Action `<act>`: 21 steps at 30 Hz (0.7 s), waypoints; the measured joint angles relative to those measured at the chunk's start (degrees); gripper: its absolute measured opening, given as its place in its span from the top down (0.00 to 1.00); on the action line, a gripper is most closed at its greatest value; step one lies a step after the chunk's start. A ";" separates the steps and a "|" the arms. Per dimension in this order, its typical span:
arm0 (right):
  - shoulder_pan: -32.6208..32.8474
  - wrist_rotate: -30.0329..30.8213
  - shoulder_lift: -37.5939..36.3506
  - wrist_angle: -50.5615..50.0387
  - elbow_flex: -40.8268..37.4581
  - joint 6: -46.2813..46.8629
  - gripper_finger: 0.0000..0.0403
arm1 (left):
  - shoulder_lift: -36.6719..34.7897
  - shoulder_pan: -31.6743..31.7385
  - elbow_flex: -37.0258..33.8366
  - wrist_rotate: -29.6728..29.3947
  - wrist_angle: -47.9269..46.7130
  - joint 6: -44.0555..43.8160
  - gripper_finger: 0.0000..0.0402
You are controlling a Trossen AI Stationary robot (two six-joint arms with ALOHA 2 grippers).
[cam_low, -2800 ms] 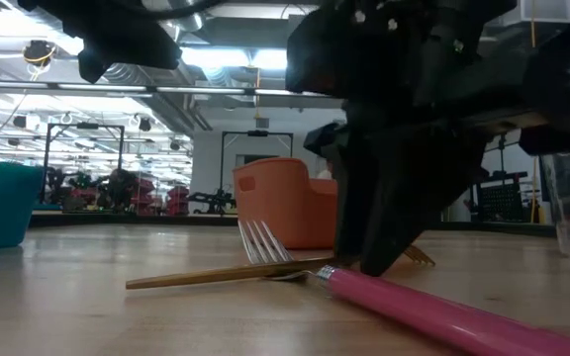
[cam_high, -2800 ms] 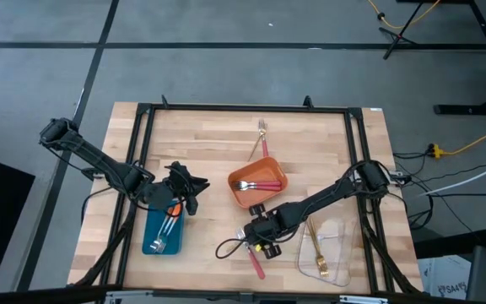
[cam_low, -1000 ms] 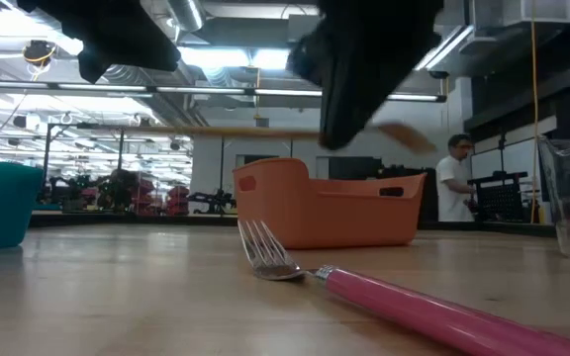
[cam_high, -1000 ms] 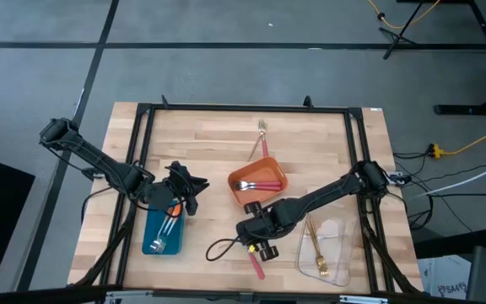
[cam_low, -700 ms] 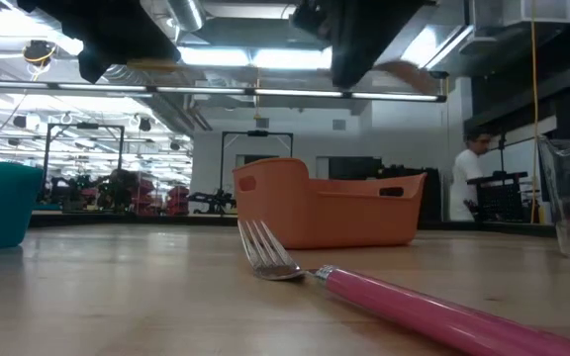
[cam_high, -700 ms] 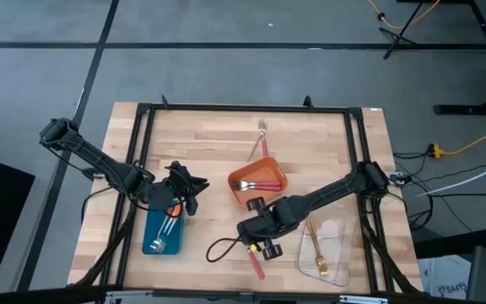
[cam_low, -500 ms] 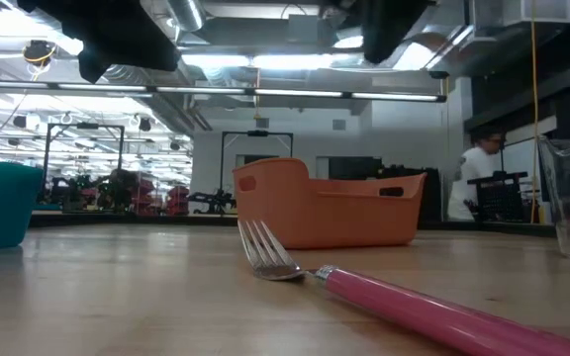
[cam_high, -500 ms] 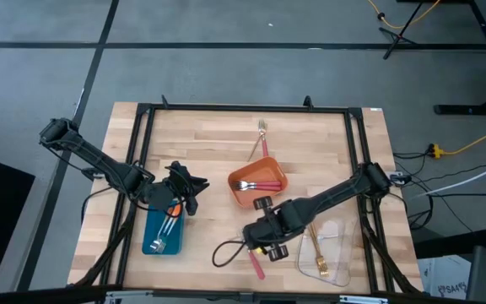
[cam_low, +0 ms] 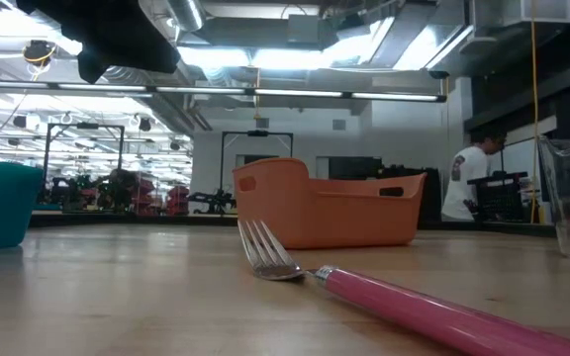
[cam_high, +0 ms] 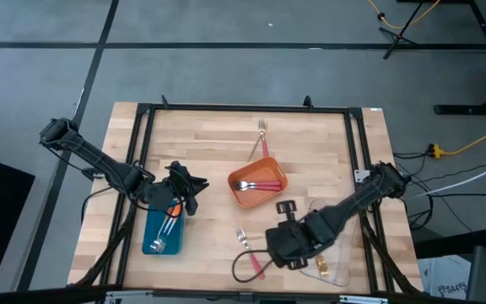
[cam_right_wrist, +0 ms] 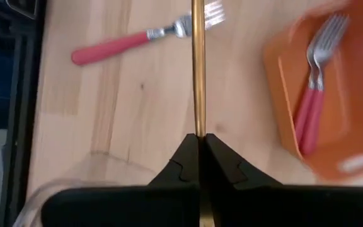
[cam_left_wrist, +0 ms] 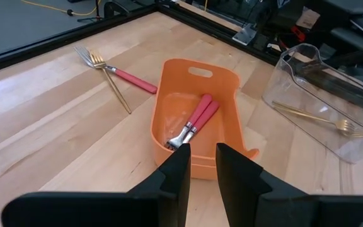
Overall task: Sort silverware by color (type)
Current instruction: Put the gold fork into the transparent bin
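The right hand (cam_right_wrist: 199,140) is clamped tight on a gold fork (cam_right_wrist: 198,69), whose shaft runs straight out ahead from between the fingertips; it hangs above the desk (cam_high: 201,152) near the clear tray (cam_high: 337,245), at about five o'clock from the orange tray (cam_high: 258,187); a pink-handled fork (cam_high: 250,252) lies flat on the wood just at nine o'clock of that hand; two more pink-handled forks (cam_left_wrist: 193,122) rest inside the orange tray; another gold fork (cam_left_wrist: 314,116) sits in the clear tray; the left hand (cam_left_wrist: 199,170) waits over the blue tray (cam_high: 162,232), fingers narrowly parted, gripping nothing.
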 joint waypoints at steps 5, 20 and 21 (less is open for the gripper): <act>3.59 5.37 -1.12 -6.47 0.00 9.77 1.00 | 0.00 0.02 -0.02 0.00 -0.06 0.00 0.83; 16.21 15.30 -8.02 -10.77 -11.30 47.00 1.00 | 0.00 0.02 -0.02 -0.01 -1.53 0.00 0.83; 16.90 15.60 -8.51 -10.75 -12.80 50.51 1.00 | 0.00 0.02 0.00 0.00 -1.53 0.00 0.83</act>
